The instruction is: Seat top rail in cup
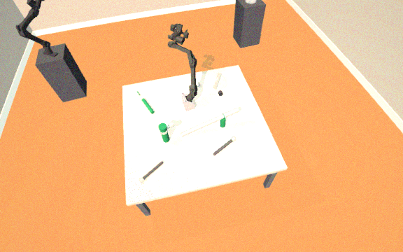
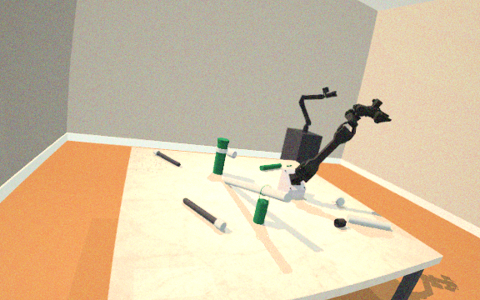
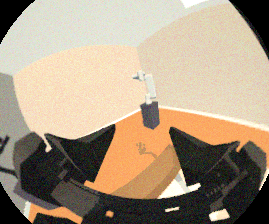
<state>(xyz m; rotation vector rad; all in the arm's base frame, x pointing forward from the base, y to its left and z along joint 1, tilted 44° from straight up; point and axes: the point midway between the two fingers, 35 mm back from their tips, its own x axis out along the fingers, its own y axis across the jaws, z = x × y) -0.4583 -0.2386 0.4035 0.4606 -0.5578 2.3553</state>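
Misalignment is our main risk: the rail [image 1: 210, 122] [image 2: 254, 187] lies outside the end cup [image 1: 169, 126] [image 2: 232, 154], and an angled push could drag the band [image 1: 164, 132] [image 2: 222, 150] down. Our pincer [image 1: 178, 29] [image 2: 388, 118] [image 3: 142, 128] stands released, well apart from the rail.

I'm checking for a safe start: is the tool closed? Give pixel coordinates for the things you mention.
No, the tool [image 3: 142, 128] is open, its two fingers standing well apart in the wrist view.

Gray and peach walls edged by white baseboards enclose an orange floor [image 1: 327, 147] [image 2: 48, 200] [image 3: 122, 150] around a pale table [image 1: 201, 168] [image 2: 161, 258], whose dark legs stand beneath it; a shadow falls on the floor beside the table.
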